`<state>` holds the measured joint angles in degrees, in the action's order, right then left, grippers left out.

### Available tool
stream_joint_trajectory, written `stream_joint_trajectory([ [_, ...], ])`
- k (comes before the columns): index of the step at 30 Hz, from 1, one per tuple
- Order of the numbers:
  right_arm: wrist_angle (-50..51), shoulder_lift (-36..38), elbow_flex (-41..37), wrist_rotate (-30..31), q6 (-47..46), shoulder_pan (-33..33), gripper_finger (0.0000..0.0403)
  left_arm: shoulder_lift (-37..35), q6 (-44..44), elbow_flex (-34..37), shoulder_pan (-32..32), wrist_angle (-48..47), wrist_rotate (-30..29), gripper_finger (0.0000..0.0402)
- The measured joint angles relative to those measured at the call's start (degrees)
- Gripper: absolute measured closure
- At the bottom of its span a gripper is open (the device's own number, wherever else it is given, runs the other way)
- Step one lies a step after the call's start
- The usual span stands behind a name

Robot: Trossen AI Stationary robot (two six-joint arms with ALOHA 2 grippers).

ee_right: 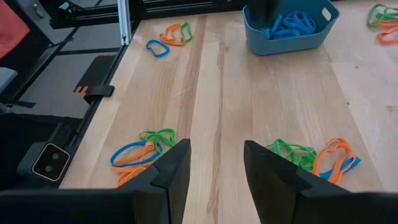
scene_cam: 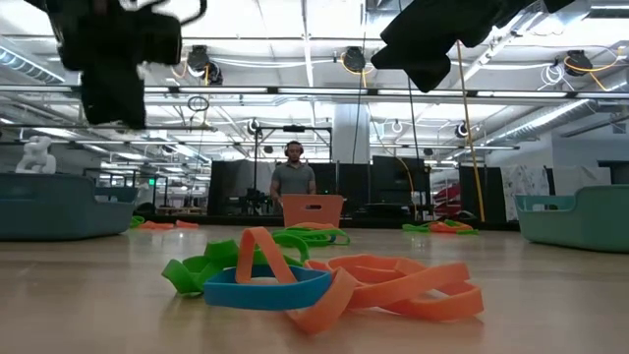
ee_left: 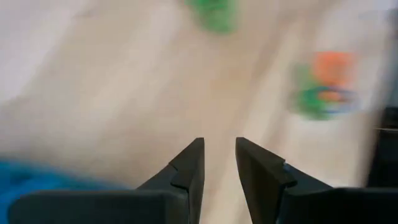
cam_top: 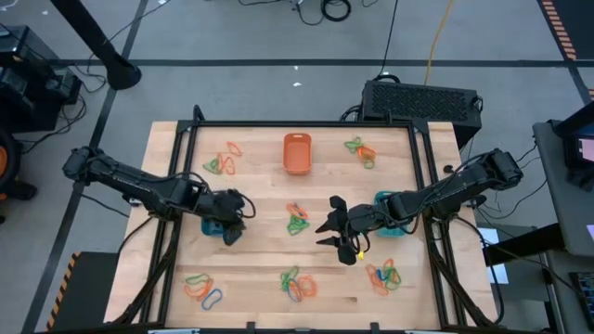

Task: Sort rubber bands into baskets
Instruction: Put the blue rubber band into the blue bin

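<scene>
The wooden table [cam_top: 260,250] carries three baskets: the orange basket [cam_top: 296,153] at the far middle, the blue basket [ee_right: 290,28] by the left arm with blue loops already in it, the teal basket [cam_top: 388,225] under the right arm. Rubber bands [cam_top: 298,285] lie in mixed clumps all over, orange, green and blue tangled together.

That tangle looks like the danger: pinch one loop and its neighbours may ride along into the wrong basket, or a stretched band may snap free.

The left gripper [cam_top: 232,229] hangs just beside the blue basket, arm reaching in from the left edge, fingers [ee_left: 186,177] a narrow gap apart, nothing between them. The right gripper [cam_top: 339,235] is stretched toward the table's middle, above the wood, jaws fairly wide and empty.
</scene>
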<state>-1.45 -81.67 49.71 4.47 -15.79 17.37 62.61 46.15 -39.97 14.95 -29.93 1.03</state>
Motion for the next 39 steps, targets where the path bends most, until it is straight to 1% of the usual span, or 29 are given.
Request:
stream_joint_trajectory([
  [2,0.0,0.0,0.0,0.0,0.0,0.0,0.0261,0.0,1.53,0.0,2.05,3.84,2.27,0.0304],
  [4,0.0,0.0,0.0,0.0,0.0,-0.02,0.0261,0.0,4.85,0.0,4.66,5.6,3.49,0.0304],
  [9,0.02,0.0,0.0,0.0,0.0,0.0,0.0261,1.51,15.71,0.0,13.57,5.53,3.76,0.0304],
  [12,0.07,0.0,0.0,-0.02,-0.63,0.13,0.0261,4.99,23.14,0.0,19.7,6.62,4.39,0.0304],
  [15,0.09,0.0,0.0,0.0,-0.91,0.34,0.0261,10.4,28.35,0.0,24.62,10.25,7.42,0.0304],
  [17,0.07,0.0,0.0,0.0,-0.9,0.37,0.0261,14.17,31.13,-0.02,26.75,13.47,9.08,0.0304],
  [21,0.0,0.0,0.0,0.0,-1.03,0.37,0.0261,20.19,35.5,-0.02,28.8,16.15,10.04,0.0304],
  [26,-0.44,0.0,0.0,0.0,-1.09,0.37,0.0261,24.44,36.07,-0.02,29.72,16.06,12.08,0.0304],
  [32,-0.44,0.0,0.0,0.0,-1.07,0.37,0.0261,25.29,36.02,-0.03,29.85,15.64,15.17,0.0304],
  [39,-0.44,0.0,0.0,0.02,-0.9,0.37,0.0261,25.29,33.73,-0.07,29.83,11.84,15.12,0.0304],
])
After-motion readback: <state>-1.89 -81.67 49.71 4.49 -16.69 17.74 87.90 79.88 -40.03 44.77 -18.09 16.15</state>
